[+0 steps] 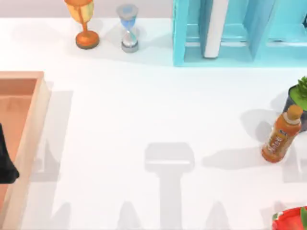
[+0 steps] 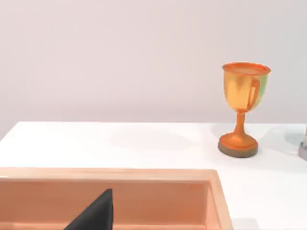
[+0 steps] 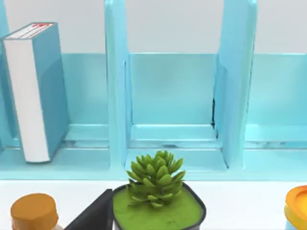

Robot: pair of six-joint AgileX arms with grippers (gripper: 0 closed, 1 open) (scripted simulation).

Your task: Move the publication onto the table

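You are looking at a rendered tabletop (image 1: 144,110) scene sitting before a blank wall, with a shelf unit (image 1: 230,33), trophy (image 1: 84,21) and potted succulent (image 3: 156,179) resembling a study desk.

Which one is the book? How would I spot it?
Find the turquoise shelf unit at the table's far edge. The book stands upright in one compartment, leaning slightly. It's the only thing on the shelf: teal cover, white page edges.
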